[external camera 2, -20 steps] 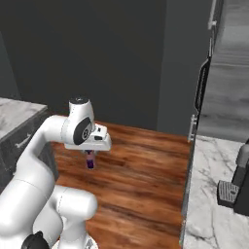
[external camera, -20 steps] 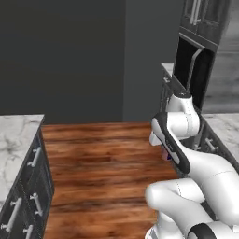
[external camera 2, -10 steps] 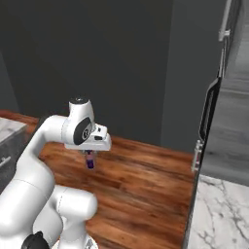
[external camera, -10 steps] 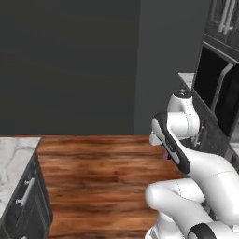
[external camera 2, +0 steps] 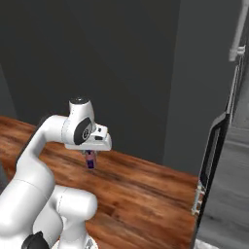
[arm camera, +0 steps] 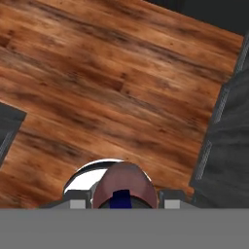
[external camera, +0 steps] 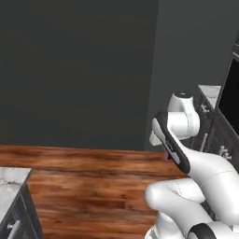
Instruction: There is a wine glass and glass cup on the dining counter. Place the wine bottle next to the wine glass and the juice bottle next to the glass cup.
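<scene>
One small bottle, the juice bottle (arm camera: 123, 187), sits between the two fingers of the gripper (external camera 2: 90, 160), which is closed against its sides and carries it above the wooden floor (arm camera: 112, 92). In the hand view the bottle appears as a rounded reddish-pink body with a dark blue cap at its near end; it is seen nearly end-on, so its long axis runs along the gripper, with the base pointing down toward the floor. In the right base view it shows as a short purplish-red stub hanging straight down below the white hand. In the left base view only a sliver of pink (external camera: 166, 155) shows beside the arm's dark-trimmed forearm.

Floor: glossy planks, warm brown with darker grain streaks. Behind it rise flat, matte dark grey walls (external camera: 79, 70). A corner of white, grey-veined marble top (external camera: 10, 186) on a dark cabinet base lies at the lower left of the left base view. Dark grey cabinet fronts with pale bar handles (arm camera: 221, 146) stand beside the floor in the hand view.
</scene>
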Controlling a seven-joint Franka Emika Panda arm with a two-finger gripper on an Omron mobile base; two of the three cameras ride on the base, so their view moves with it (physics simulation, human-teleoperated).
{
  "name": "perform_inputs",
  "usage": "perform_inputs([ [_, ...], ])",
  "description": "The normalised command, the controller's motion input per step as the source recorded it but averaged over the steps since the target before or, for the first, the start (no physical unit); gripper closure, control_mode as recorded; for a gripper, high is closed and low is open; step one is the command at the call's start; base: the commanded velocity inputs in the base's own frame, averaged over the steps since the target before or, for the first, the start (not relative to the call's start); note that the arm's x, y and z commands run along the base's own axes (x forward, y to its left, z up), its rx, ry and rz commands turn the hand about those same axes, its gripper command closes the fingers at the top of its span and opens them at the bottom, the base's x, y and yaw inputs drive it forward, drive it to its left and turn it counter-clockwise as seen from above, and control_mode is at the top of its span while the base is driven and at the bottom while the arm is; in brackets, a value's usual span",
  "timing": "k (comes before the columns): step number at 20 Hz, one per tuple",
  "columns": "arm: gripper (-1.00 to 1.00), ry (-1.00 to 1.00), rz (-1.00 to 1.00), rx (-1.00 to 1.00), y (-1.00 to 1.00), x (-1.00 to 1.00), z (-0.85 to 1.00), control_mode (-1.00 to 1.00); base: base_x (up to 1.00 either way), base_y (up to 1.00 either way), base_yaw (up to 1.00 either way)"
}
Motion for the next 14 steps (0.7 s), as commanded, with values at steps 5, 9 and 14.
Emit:
perform_inputs([
  [5, 1.00, 0.00, 0.00, 0.00, 0.00, 0.00, 0.00, 1.00, 0.85, 0.00, 0.33],
  [9, 1.00, 0.00, 0.00, 0.00, 0.00, 0.00, 0.00, 1.00, 0.77, 0.00, 0.44],
  [14, 1.00, 0.00, 0.00, 0.00, 0.00, 0.00, 0.00, 1.00, 0.75, 0.00, 0.45],
])
